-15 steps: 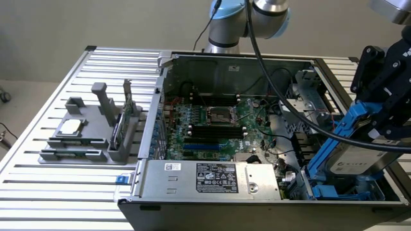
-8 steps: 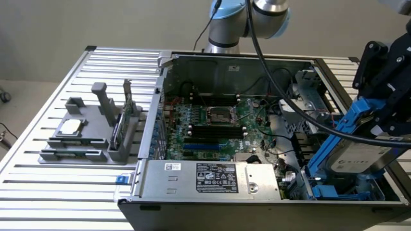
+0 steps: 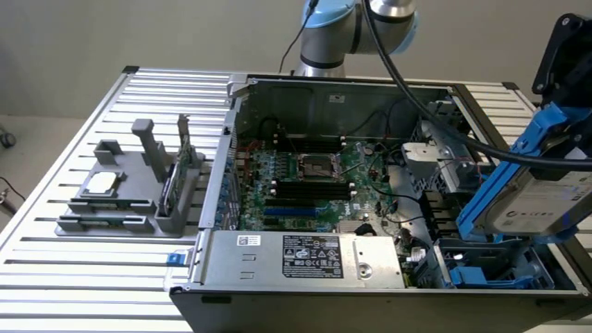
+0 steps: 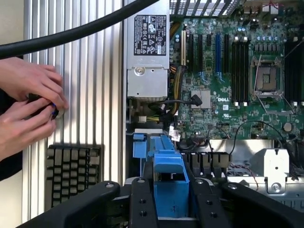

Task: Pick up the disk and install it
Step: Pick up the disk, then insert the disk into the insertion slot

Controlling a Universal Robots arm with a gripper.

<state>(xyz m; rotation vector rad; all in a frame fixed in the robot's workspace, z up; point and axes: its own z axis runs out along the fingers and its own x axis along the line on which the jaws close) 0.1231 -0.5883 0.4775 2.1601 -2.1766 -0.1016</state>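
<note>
You see the disk (image 3: 545, 200) as dull silver-grey metal with a white paper label, clipped in a smooth blue plastic frame (image 3: 492, 191). The gripper (image 4: 168, 206) has matt black fingers (image 4: 142, 204). At the exterior view's left, the table (image 3: 55, 277) is ribbed satin aluminium and the parts holder (image 3: 129, 215) is matt grey plastic. The motherboard (image 3: 306, 173) is glossy green.

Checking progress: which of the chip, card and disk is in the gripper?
The disk, in its blue frame, clamped by the gripper over the open case; the chip and card sit on the grey stand.
</note>
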